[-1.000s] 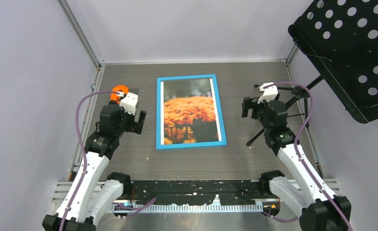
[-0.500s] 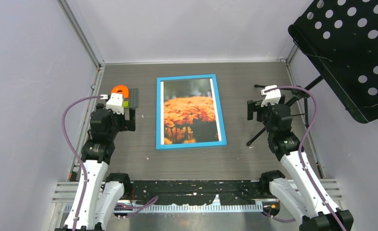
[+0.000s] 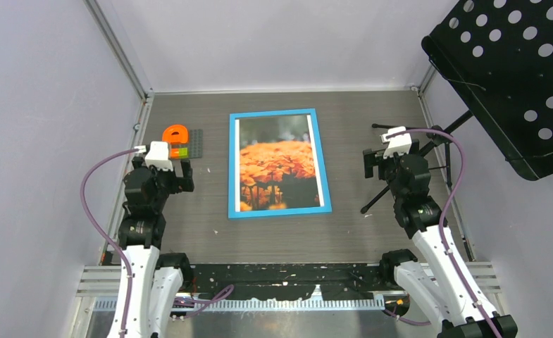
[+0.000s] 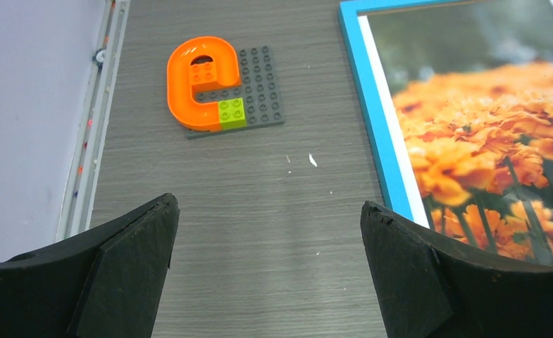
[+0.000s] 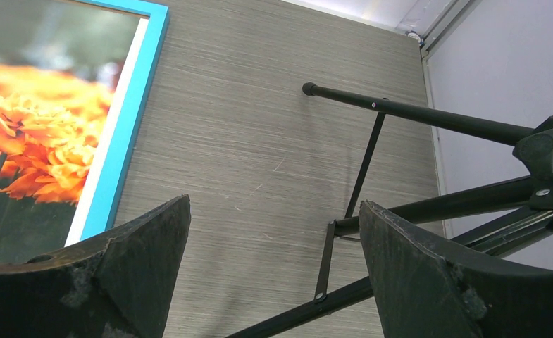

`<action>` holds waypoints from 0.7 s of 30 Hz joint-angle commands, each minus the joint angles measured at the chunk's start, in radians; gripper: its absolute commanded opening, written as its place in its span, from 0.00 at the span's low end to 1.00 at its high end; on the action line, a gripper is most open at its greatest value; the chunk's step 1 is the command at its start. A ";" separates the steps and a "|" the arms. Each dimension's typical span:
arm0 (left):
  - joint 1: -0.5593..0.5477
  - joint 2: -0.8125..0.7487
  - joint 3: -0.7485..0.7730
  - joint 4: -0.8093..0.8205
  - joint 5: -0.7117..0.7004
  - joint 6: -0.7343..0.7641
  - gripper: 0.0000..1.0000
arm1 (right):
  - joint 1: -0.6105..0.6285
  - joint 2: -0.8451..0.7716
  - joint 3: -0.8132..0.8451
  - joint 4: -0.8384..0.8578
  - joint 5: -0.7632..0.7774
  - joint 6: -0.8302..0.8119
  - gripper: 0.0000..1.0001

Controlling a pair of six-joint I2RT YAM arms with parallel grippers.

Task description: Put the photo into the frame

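Observation:
The blue frame [image 3: 232, 169] lies flat mid-table with the photo [image 3: 277, 163] of orange flowers showing inside it. The left wrist view shows the frame's left edge [image 4: 372, 134] and the photo [image 4: 485, 134]. The right wrist view shows the frame's right edge [image 5: 129, 134] and the photo [image 5: 41, 134]. My left gripper [image 3: 177, 166], also seen in its wrist view [image 4: 268, 211], is open and empty, left of the frame. My right gripper [image 3: 373, 156], also seen in its wrist view [image 5: 273, 211], is open and empty, right of the frame.
An orange curved brick [image 3: 175, 133] and a green brick sit on a grey baseplate [image 3: 194, 143] at the left, also in the left wrist view [image 4: 203, 81]. A black tripod stand [image 3: 428, 151] with a perforated black panel [image 3: 513, 70] stands at the right; its legs [image 5: 414, 113] lie near my right gripper.
My left arm has pulled back to the left, away from the frame, uncovering the orange brick. My right arm has drawn back slightly. The frame and photo have not moved.

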 commanded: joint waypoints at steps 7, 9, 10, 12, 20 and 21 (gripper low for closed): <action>0.007 0.025 0.009 0.112 0.075 -0.044 0.99 | -0.002 -0.028 0.055 -0.029 -0.063 -0.046 0.95; 0.007 0.014 -0.015 0.145 0.076 -0.076 0.99 | -0.002 -0.028 0.068 -0.048 -0.060 -0.046 0.95; 0.007 -0.002 -0.032 0.168 0.075 -0.080 0.99 | -0.004 -0.028 0.071 -0.053 -0.056 -0.044 0.95; 0.007 -0.035 -0.069 0.219 0.057 -0.083 0.99 | -0.003 -0.029 0.066 -0.059 -0.054 -0.040 0.95; 0.007 -0.102 -0.122 0.274 0.019 -0.073 0.99 | -0.005 -0.014 0.028 -0.027 -0.041 -0.065 0.95; 0.007 -0.102 -0.126 0.280 0.020 -0.072 0.99 | -0.005 -0.014 0.024 -0.025 -0.042 -0.066 0.95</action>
